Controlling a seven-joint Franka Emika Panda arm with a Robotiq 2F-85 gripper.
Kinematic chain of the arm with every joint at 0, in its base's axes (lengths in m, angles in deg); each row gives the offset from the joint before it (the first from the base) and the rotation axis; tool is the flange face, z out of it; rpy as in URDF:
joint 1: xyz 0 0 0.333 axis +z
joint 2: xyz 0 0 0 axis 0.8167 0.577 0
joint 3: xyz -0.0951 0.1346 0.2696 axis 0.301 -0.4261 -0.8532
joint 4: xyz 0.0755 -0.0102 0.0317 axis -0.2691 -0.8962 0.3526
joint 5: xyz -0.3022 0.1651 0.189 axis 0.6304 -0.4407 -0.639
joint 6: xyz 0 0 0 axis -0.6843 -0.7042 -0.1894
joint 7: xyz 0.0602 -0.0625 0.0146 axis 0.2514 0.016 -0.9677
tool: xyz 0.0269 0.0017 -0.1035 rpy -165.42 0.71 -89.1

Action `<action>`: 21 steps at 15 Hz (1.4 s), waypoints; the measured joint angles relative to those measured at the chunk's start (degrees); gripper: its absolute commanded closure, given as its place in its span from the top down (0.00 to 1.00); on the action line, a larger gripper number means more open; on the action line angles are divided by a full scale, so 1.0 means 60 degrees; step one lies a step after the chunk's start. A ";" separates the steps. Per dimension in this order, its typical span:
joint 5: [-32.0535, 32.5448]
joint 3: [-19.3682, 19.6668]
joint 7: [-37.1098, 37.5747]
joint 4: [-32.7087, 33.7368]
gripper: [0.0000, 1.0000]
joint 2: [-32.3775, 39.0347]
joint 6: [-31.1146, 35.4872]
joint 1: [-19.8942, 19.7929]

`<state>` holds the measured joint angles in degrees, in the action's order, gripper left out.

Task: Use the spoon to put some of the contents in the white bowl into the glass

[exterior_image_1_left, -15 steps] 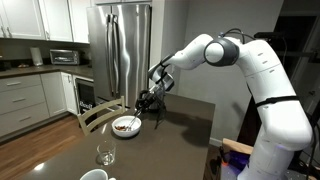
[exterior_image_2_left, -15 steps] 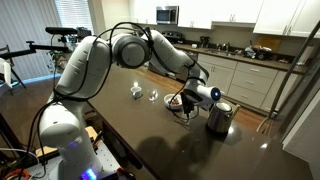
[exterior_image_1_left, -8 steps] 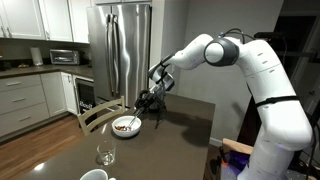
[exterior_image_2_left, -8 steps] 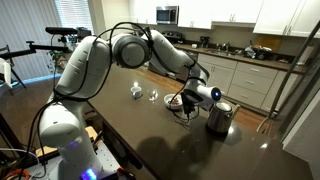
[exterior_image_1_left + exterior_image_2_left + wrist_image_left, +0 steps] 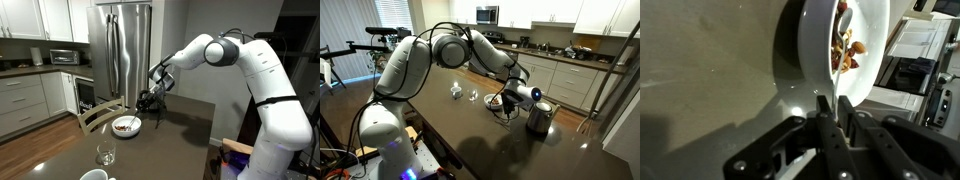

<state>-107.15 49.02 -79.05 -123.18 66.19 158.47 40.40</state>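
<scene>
The white bowl (image 5: 126, 125) stands on the dark table, and the brownish contents (image 5: 847, 50) lie heaped inside it. In the wrist view the bowl (image 5: 810, 45) fills the top, just beyond my fingertips. My gripper (image 5: 835, 102) is at the bowl's rim with the jaws drawn together to a narrow slit, shut on something thin that seems to be the spoon's handle. The rest of the spoon lies among the contents. The gripper (image 5: 148, 101) hangs just beside and above the bowl; it also shows in an exterior view (image 5: 503, 103). The clear glass (image 5: 104, 154) stands apart, nearer the table's front, and shows in both exterior views (image 5: 473, 96).
A steel kettle (image 5: 539, 116) with a light tan handle stands close beside the gripper. A plain white vessel (image 5: 456, 90) sits past the glass. A chair back (image 5: 95, 112) is at the table's far edge, with a fridge (image 5: 125, 50) and kitchen counters behind.
</scene>
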 measured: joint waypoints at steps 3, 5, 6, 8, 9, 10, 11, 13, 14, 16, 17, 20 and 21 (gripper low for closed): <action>0.0107 0.0061 0.0196 0.0045 0.30 -0.0028 -0.0094 0.0000; 0.0262 0.0096 0.0344 0.0099 0.40 -0.0041 -0.0148 0.0000; 0.0375 0.0111 0.0403 0.0106 0.45 -0.0040 -0.0148 0.0000; 0.0566 0.0141 0.0526 0.0110 0.15 -0.0040 -0.0148 0.0000; 0.0608 0.0150 0.0575 0.0111 0.12 -0.0040 -0.0149 0.0000; 0.0647 0.0158 0.0618 0.0114 0.06 -0.0041 -0.0149 0.0000; 0.0684 0.0161 0.0661 0.0120 0.04 -0.0044 -0.0161 0.0000; 0.0735 0.0162 0.0721 0.0135 0.01 -0.0063 -0.0187 0.0000; 0.0757 0.0165 0.0747 0.0136 0.04 -0.0070 -0.0191 -0.0001; 0.0768 0.0170 0.0771 0.0136 0.06 -0.0072 -0.0207 -0.0007; 0.0769 0.0170 0.0784 0.0136 0.29 -0.0072 -0.0217 -0.0012; 0.0781 0.0171 0.0825 0.0137 0.42 -0.0073 -0.0225 -0.0025; 0.0784 0.0171 0.0853 0.0137 0.49 -0.0073 -0.0225 -0.0025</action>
<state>-102.44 50.04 -73.94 -122.36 65.75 157.12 40.24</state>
